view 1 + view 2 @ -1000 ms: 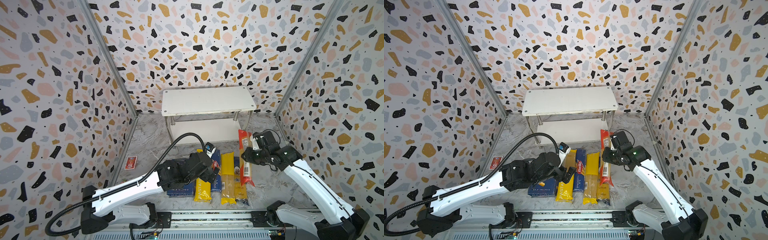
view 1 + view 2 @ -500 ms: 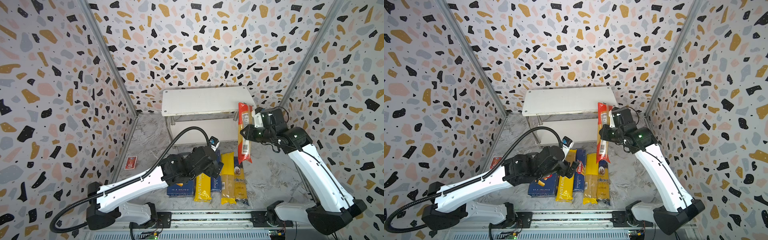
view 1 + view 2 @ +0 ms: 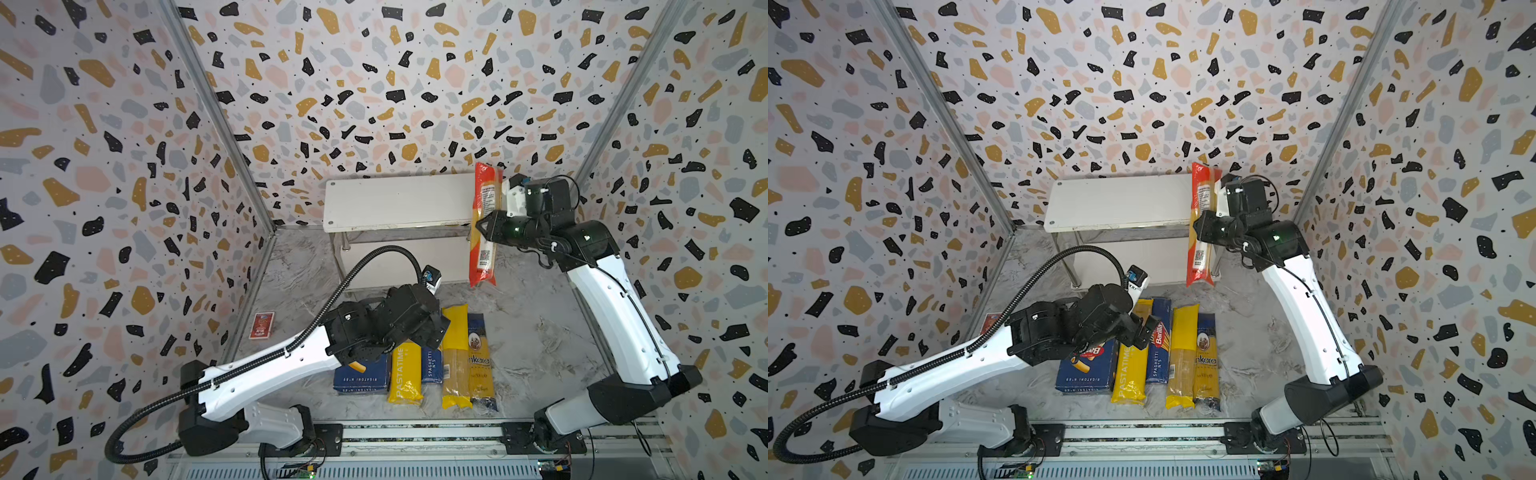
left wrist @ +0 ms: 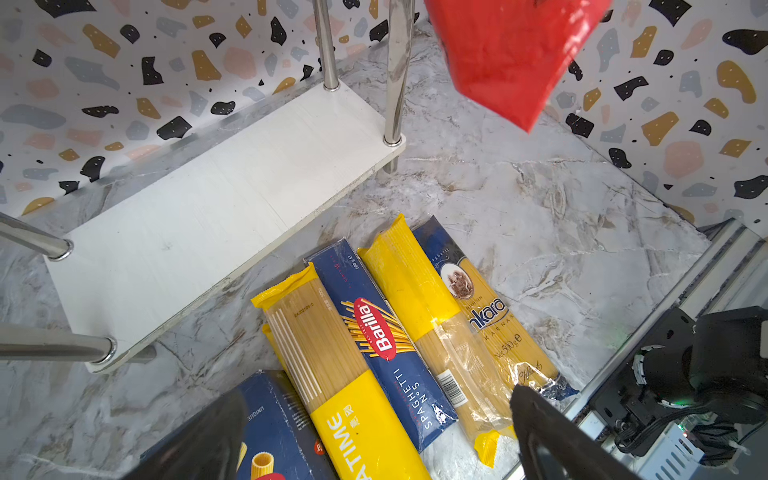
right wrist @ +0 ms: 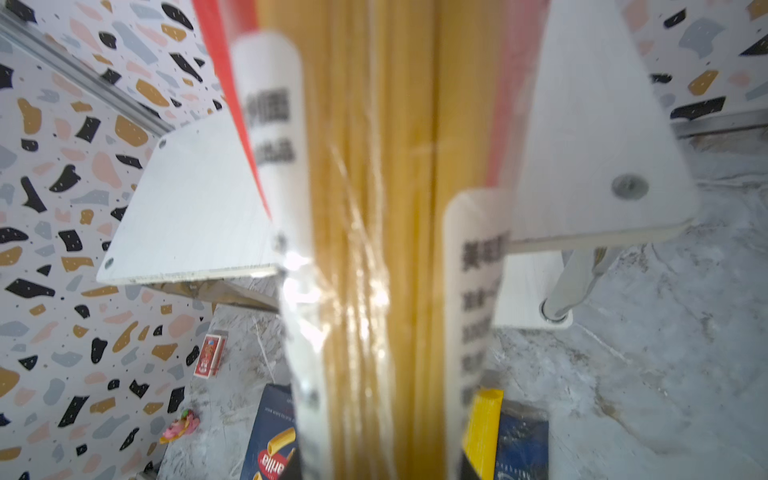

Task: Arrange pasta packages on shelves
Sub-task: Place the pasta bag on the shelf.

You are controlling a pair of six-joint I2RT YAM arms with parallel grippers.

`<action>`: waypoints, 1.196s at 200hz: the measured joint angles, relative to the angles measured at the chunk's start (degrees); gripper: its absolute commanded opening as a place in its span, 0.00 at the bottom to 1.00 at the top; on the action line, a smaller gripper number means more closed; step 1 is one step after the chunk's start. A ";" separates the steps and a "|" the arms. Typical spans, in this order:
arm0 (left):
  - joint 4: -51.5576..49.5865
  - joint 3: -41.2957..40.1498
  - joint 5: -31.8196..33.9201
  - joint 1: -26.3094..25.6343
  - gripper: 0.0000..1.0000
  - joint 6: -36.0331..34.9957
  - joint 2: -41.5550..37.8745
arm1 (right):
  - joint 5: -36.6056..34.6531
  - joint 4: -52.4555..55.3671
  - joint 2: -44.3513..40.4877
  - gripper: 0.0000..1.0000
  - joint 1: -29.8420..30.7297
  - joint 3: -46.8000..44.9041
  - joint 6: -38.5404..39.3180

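You face three white terrazzo-patterned wall panels [image 3: 374, 75], joined by grey metal corner posts [image 3: 222, 124], enclosing a grey marble-patterned floor [image 3: 540, 340] under even, bright light.

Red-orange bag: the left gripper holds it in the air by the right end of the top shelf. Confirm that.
Wrong arm: the right gripper holds the red-orange bag in the air by the right end of the top shelf, as both top views show. The left gripper is open and empty.

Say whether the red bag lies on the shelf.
No: the right tool holds the red bag aloft near the shelf, lower end hanging free.
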State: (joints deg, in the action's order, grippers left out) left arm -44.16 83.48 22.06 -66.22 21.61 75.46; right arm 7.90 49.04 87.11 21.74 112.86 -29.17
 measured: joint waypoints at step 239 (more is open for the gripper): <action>-0.17 -0.87 1.05 4.20 0.99 0.76 -2.75 | 26.77 -22.56 26.29 0.21 -16.17 20.81 -13.51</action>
State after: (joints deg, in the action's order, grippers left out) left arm -44.34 82.61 23.11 -62.02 22.37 72.71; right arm 34.68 26.48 113.40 5.56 133.67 -42.68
